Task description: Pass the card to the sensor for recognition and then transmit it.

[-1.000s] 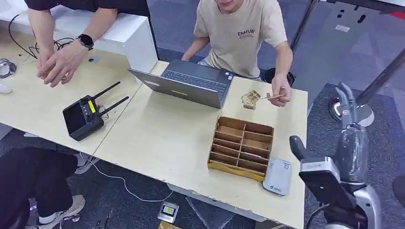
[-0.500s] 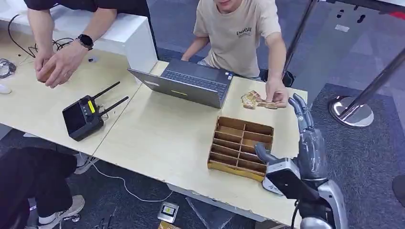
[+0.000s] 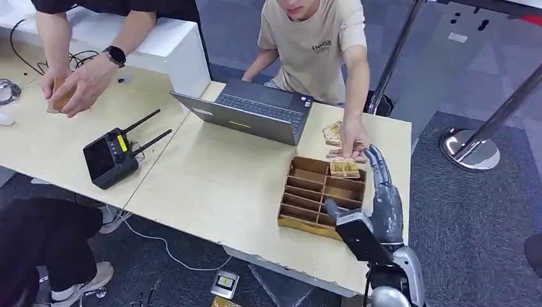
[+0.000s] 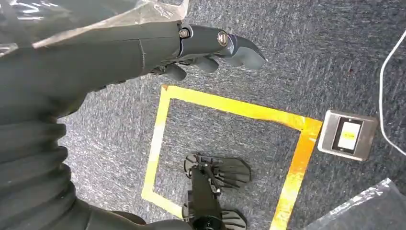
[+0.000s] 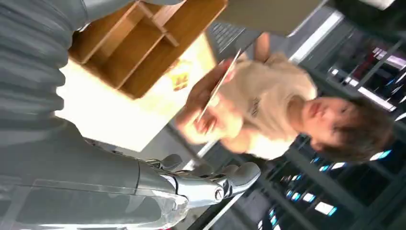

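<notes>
Card (image 3: 344, 167) under person's hand (image 3: 350, 142); right hand (image 3: 382, 192) extended, fingers apart, beside it.

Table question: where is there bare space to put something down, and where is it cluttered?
The widest bare patch of the table lies between the black remote, the laptop and the wooden divider box. The far right corner is crowded: a person's hand, the card pile and the robot's right hand.

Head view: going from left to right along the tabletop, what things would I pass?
Bundle of cables → black controller with two antennas → open laptop → wooden divided box → the robot's right hand at the table's right end.
</notes>
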{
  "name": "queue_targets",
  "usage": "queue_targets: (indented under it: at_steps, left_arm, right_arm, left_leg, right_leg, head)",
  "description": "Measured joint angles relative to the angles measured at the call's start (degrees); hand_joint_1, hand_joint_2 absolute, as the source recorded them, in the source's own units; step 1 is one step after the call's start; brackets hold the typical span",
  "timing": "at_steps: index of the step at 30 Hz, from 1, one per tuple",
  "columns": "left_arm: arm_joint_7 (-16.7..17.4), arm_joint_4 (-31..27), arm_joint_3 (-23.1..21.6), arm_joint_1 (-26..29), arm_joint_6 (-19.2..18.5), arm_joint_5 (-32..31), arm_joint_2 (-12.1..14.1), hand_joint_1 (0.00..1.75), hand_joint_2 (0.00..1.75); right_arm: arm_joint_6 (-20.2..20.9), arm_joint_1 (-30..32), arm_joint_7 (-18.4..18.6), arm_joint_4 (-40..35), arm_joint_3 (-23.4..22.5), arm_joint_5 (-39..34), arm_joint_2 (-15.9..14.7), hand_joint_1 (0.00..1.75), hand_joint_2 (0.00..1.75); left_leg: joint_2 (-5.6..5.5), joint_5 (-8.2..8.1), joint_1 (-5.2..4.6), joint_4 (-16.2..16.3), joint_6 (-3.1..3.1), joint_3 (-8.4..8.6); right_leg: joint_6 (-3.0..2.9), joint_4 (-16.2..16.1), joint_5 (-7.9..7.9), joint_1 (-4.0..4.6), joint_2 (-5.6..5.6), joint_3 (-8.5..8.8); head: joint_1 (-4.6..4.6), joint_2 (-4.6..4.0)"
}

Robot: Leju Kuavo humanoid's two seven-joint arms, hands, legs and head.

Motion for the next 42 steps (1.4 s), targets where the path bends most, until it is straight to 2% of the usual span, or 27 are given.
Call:
queue_targets:
  at_steps: [4, 9, 12, 17, 18, 19, 21, 25, 26, 32, 42]
  left_arm:
    - [0.07, 0.0, -0.39, -0.21, -0.11, -0.17, 0.0, 0.0, 1.75]
    - [0.07, 0.0, -0.52, -0.3, -0.35, -0.35, 0.0, 0.0, 1.75]
    - [0.18, 0.0, -0.55, -0.3, -0.44, -0.35, -0.02, 0.0, 1.75]
    - [0.37, 0.0, -0.61, -0.3, -0.39, -0.39, -0.09, 0.0, 1.75]
    - [0.63, 0.0, -0.63, -0.3, -0.37, -0.44, -0.09, 0.0, 1.75]
    - [0.83, 0.0, -0.63, -0.3, -0.33, -0.5, -0.11, 0.0, 1.75]
    - [0.87, 0.0, -0.66, -0.3, -0.33, -0.52, -0.15, 0.0, 1.75]
    - [0.87, 0.0, -0.76, -0.33, -0.31, -0.81, -0.24, 0.0, 1.75]
    - [0.87, 0.0, -0.79, -0.33, -0.24, -0.9, -0.26, 0.0, 0.0]
    - [0.87, 0.0, -0.87, -0.4, -0.07, -1.16, -0.37, 0.0, 0.0]
    - [0.9, 0.0, -0.96, -0.57, 0.11, -1.55, -0.55, 0.0, 0.0]
  right_arm:
    - [-4.74, 0.34, -0.33, 4.22, 0.39, -1.49, 0.85, 0.0, 1.75]
    - [-6.62, 0.66, -1.79, 8.54, 0.48, -2.12, 1.38, 0.0, 1.75]
    - [-6.92, 1.0, -2.23, 10.57, -0.08, 3.09, 2.07, 0.0, 1.75]
    - [-7.14, 2.59, -4.11, 12.0, -3.94, 13.8, 4.64, 0.0, 1.75]
    - [-7.16, 2.9, -4.81, 12.08, -5.0, 14.77, 5.33, 0.31, 1.75]
    - [-7.16, 3.21, -5.4, 12.08, -5.92, 15.32, 5.88, 1.45, 1.75]
    - [-7.16, 3.69, -6.36, 12.08, -7.63, 16.04, 6.97, 1.75, 1.75]
    - [-7.16, 4.44, -8.7, 12.06, -11.17, 16.37, 9.29, 1.75, 1.75]
    - [-7.16, 4.6, -9.03, 12.06, -12.04, 16.17, 9.88, 1.75, 1.75]
    - [-7.16, 4.92, -9.7, 12.06, -15.59, 15.95, 12.04, 1.75, 1.75]
    - [-7.16, 5.49, -10.97, 12.04, -18.82, 16.64, 14.25, 1.75, 1.75]
  left_leg:
    - [0.03, 0.0, 0.0, 0.0, 0.0, 0.02]
    - [0.06, 0.0, 0.0, 0.0, 0.0, 0.04]
    - [0.08, 0.0, 0.0, 0.0, 0.0, 0.04]
    - [0.08, -0.01, 0.01, 0.0, -0.01, 0.04]
    - [0.09, -0.01, 0.0, 0.0, -0.01, 0.04]
    - [0.09, -0.01, 0.0, 0.0, -0.01, 0.04]
    - [0.1, 0.0, 0.0, 0.0, -0.01, 0.05]
    - [0.12, 0.0, 0.0, 0.0, -0.01, 0.07]
    - [0.12, 0.0, 0.0, 0.0, -0.01, 0.07]
    - [0.16, 0.0, 0.0, 0.0, -0.01, 0.08]
    - [0.2, 0.0, 0.0, 0.0, -0.01, 0.1]
  right_leg:
    - [0.0, 0.0, 0.0, 0.0, 0.02, 0.0]
    - [0.0, 0.0, 0.0, 0.0, 0.05, 0.0]
    - [0.0, 0.0, 0.0, 0.0, 0.07, -0.01]
    - [0.0, 0.0, 0.0, 0.01, 0.08, -0.02]
    - [0.0, 0.0, 0.0, 0.0, 0.08, -0.02]
    - [0.0, 0.0, 0.0, 0.0, 0.09, -0.02]
    - [0.0, 0.0, 0.0, 0.0, 0.09, -0.02]
    - [-0.01, 0.0, 0.01, 0.0, 0.1, -0.01]
    - [-0.01, 0.0, 0.01, 0.0, 0.1, 0.0]
    - [-0.02, 0.0, 0.02, 0.0, 0.14, 0.0]
    - [-0.03, 0.0, 0.02, 0.0, 0.19, -0.01]
  head:
    - [-0.02, 0.0]
    - [0.0, 0.0]
    - [-0.02, 0.0]
    - [0.0, 0.0]
    - [0.0, 0.0]
    - [-0.02, 0.0]
    - [0.0, 0.0]
    - [0.0, 0.0]
    - [0.0, 0.0]
    - [0.0, 0.0]
    - [-0.02, 0.0]
